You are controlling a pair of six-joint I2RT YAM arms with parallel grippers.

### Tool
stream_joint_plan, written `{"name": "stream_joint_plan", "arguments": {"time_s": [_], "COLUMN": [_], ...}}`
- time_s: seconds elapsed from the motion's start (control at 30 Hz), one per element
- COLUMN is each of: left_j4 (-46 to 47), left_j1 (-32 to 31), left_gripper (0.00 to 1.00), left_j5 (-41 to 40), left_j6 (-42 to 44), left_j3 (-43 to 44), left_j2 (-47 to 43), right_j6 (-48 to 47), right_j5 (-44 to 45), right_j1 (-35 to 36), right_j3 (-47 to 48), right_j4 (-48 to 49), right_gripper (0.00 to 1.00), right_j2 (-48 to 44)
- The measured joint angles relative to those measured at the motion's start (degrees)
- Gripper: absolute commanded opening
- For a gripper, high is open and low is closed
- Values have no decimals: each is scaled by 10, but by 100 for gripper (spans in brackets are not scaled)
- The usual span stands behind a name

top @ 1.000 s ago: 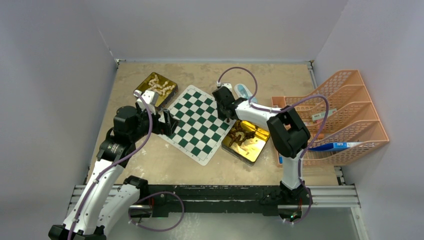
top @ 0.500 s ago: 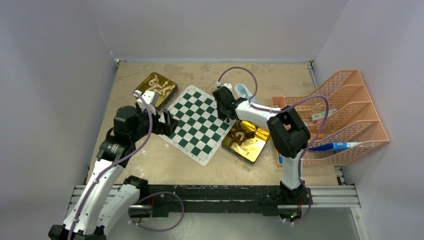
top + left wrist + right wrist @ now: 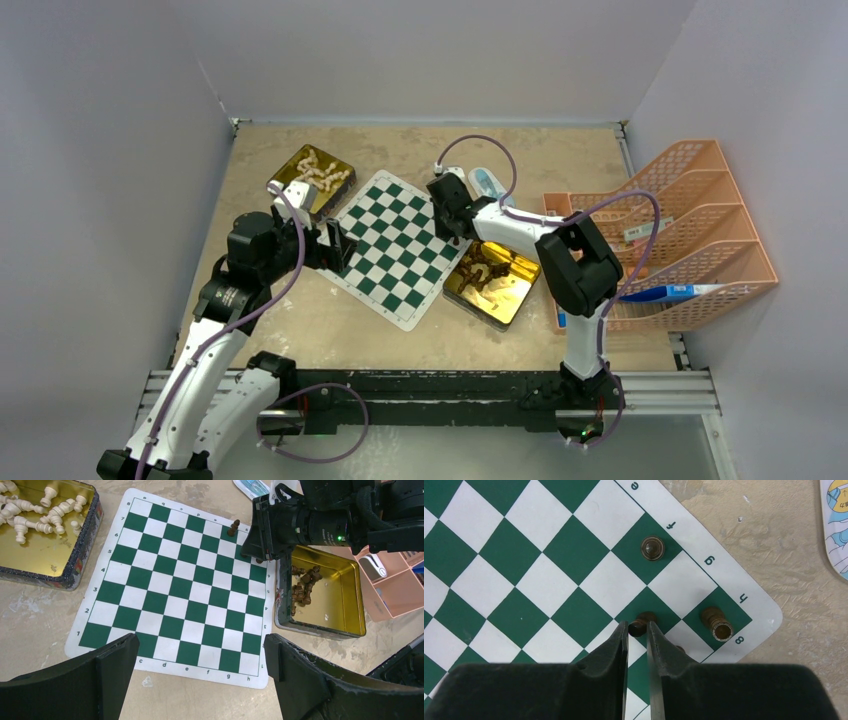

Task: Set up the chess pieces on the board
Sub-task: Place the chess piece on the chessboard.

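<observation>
Near a corner of the board, the right claw is closed on a dark brown chess piece on a green square, while the left claw hangs wide open.

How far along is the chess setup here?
Barely started. Done: at least two brown pieces stand at the board's corner. In hand: the right claw pinches a third brown piece there; the left claw is open, empty. Left: the rest in both gold tins.
</observation>
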Motion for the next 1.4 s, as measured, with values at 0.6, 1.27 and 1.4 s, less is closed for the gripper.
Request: {"name": "stream_joint_plan", "arguments": {"time_s": [0.6, 1.27, 1.4], "left_j4": [0, 0, -2], "left_j1": [0, 0, 0], "left_gripper": [96, 96, 97], "left_j5": [-2, -9, -12], "left_j6": [0, 0, 0], "left_j3": [0, 0, 0], "left_j2": [0, 0, 1], "right_j6": [1, -2, -3], "right_j5": [-5, -16, -15], "right_j1": [-11, -11, -11], "right_j3": [-13, -14, -8], "right_j4": [16, 2, -17], "right_gripper": [26, 36, 37], "right_j2": [-2, -8, -27]}}
